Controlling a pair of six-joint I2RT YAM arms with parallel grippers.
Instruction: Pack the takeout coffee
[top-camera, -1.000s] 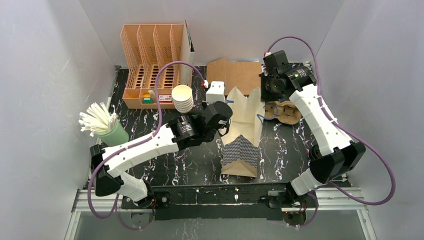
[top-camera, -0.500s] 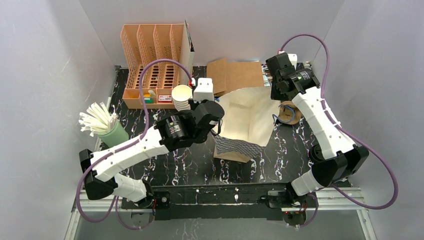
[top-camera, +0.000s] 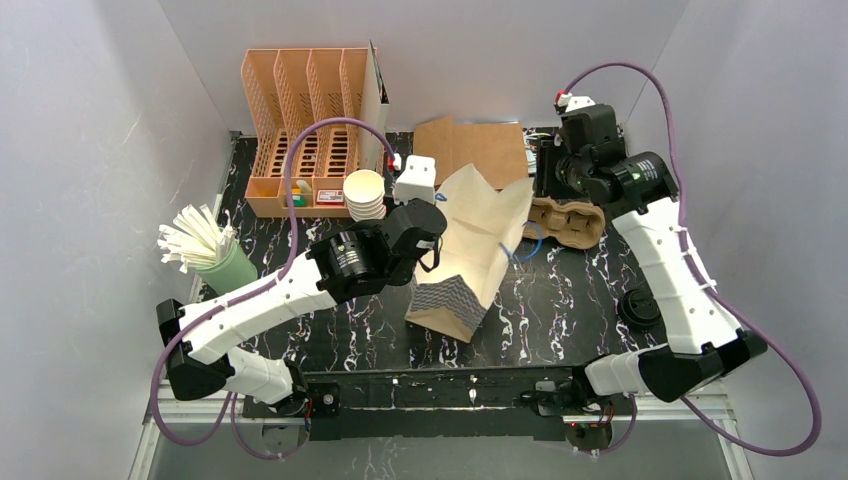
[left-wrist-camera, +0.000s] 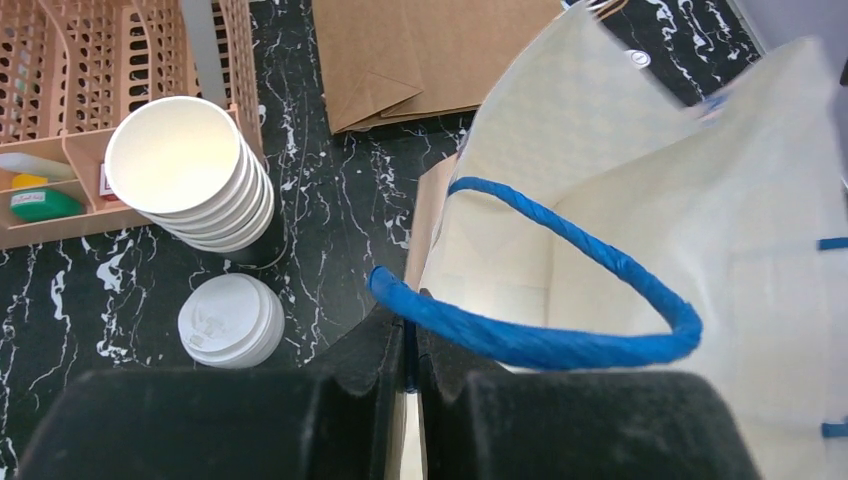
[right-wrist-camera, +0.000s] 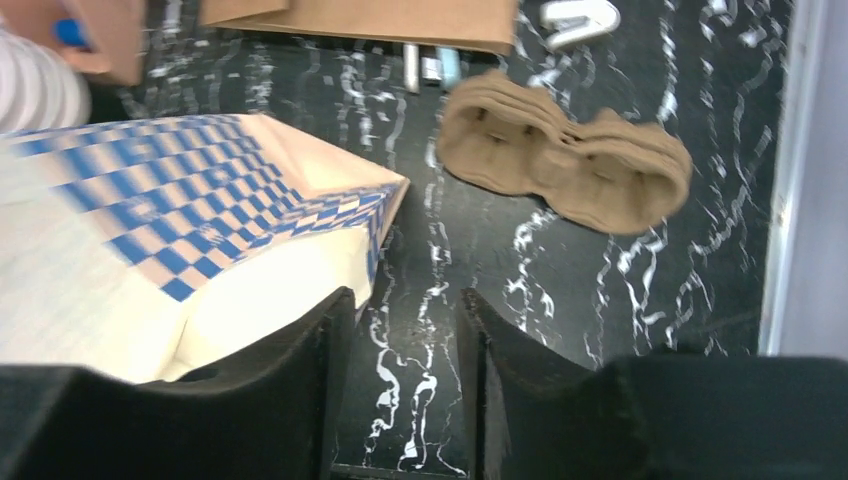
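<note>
The left arm's jaws are pressed fully together on the rim of a paper bag (left-wrist-camera: 600, 220), pinching it where one end of its blue cord handle (left-wrist-camera: 560, 345) is rooted. The right arm's jaws stand partly apart with nothing between them, hanging over the black marbled table (right-wrist-camera: 430, 250) just beside the bag's blue-checked side. The bag sits mid-table, tilted, its mouth gaping toward the far right. A brown moulded-pulp tray (top-camera: 567, 221) lies wells-up on the table close to the bag's mouth, near the right wrist. The coffee things are all outside the bag. A nested stack of white paper cups (top-camera: 366, 195) stands to the bag's left, in front of a peach slotted organiser (top-camera: 300, 110). A small pile of white lids (left-wrist-camera: 230, 320) rests on the table just beside that stack. At the back lie flat brown bags (top-camera: 478, 150), and a green cup of white straws (top-camera: 222, 265) stands at far left.
</note>
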